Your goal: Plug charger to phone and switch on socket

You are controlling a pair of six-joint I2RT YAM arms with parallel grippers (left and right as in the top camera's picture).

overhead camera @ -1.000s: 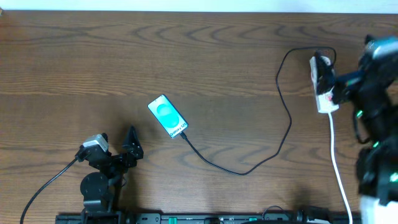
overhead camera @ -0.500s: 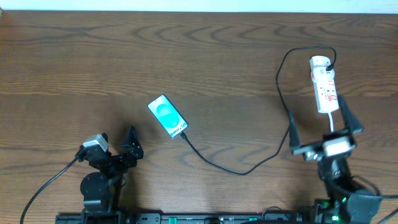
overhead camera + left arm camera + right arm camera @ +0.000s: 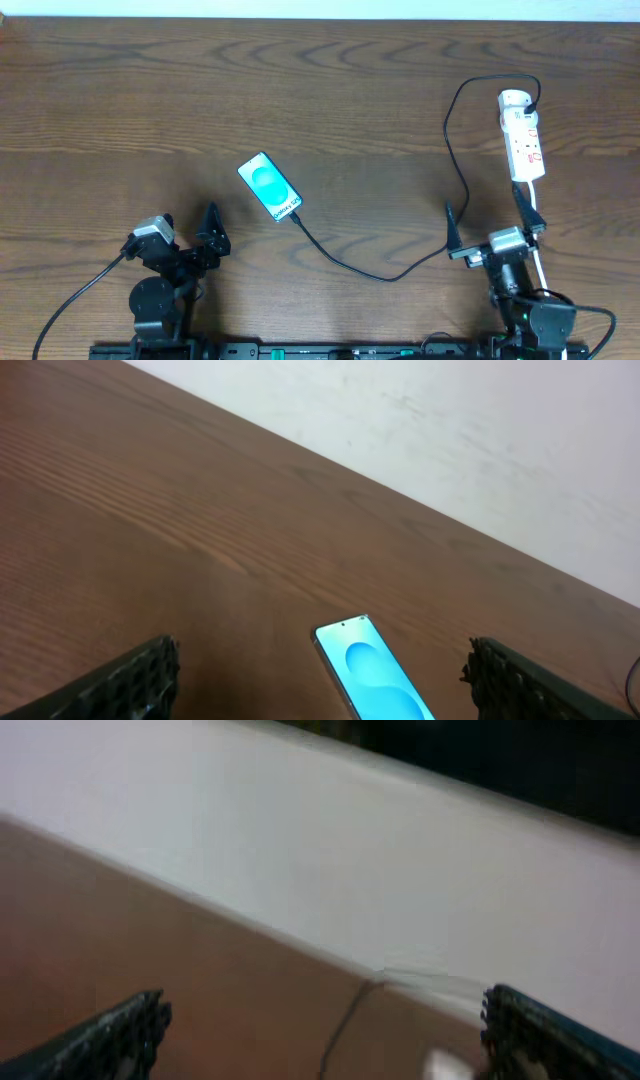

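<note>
table (image 3: 120,90): brown wood | phone (image 3: 270,186): centre-left | socket (image 3: 521,135): far right | charger (image 3: 400,270): runs between them

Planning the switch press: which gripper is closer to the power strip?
Right. The right gripper, open, is just short of the near end of the power strip; the left gripper is far off on the other side, beyond the phone.

Phone (image 3: 372,678), near end offscreen (left wrist)
</note>
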